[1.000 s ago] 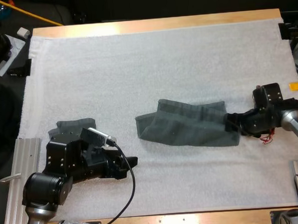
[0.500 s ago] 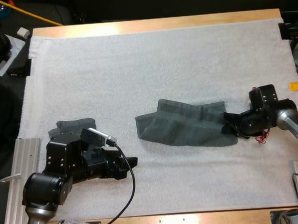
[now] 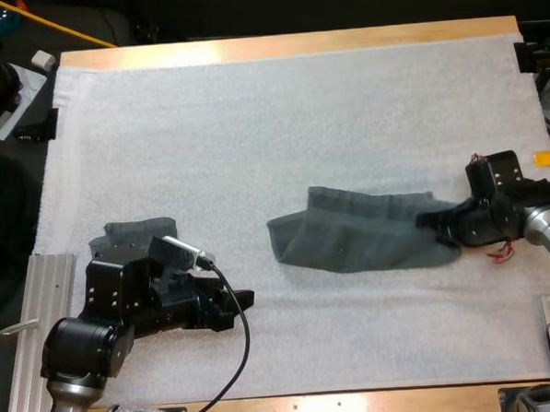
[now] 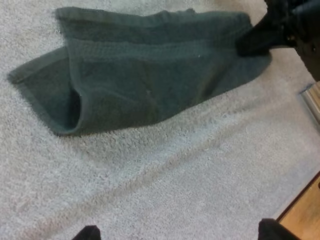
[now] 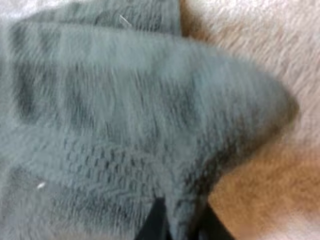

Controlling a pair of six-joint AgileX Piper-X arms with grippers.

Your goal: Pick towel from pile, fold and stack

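Mat: right claw low on towel

The towel is matt grey-green cloth, with a waffle-like weave and a ribbed hem band. The mat is white, fuzzy and rough. At its 12 o'clock edge the counter is smooth pale wood with a light sheen. At 8 o'clock lies a ribbed, brushed metal rail.

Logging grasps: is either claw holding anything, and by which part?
The right claw pinches the towel by the end nearest that arm; the left claw holds nothing.
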